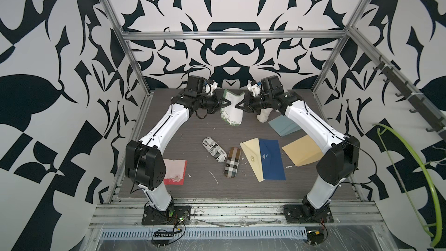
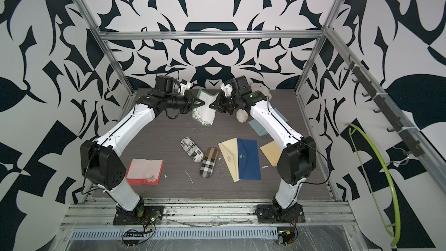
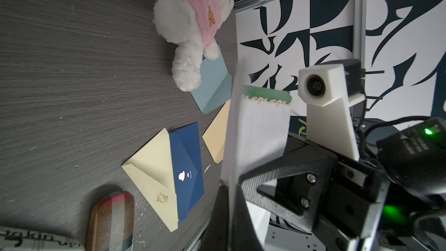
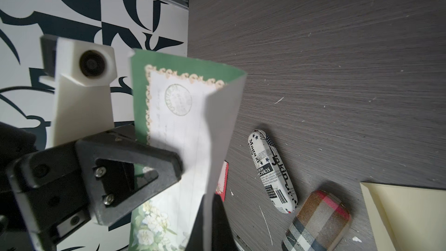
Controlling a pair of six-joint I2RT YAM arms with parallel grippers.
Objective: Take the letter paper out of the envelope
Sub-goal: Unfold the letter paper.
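Slotted cable tray (image 1: 200, 234) nearest cam, along front of table (image 1: 169, 126). Newsprint case (image 4: 271, 170) reads "Maga" & "SUBSC", rest only partly legible; plaid case (image 1: 232, 162) just beside it. Navy envelope (image 1: 272, 160) w/ white hat logo, tiny wording unreadable, overlaps cream envelope (image 1: 249, 158) w/ gold emblem. Tan envelope (image 1: 300, 150) & blue-grey envelope (image 1: 284, 125) lie by right arm. At back, left hand (image 1: 225, 103) & right hand (image 1: 237, 105) each clenched on opposite edges of letter paper (image 1: 231, 115), held upright & folded, well apart from all envelopes. Paper: green border, lined, floral corner, round postmark print, txt illegible.
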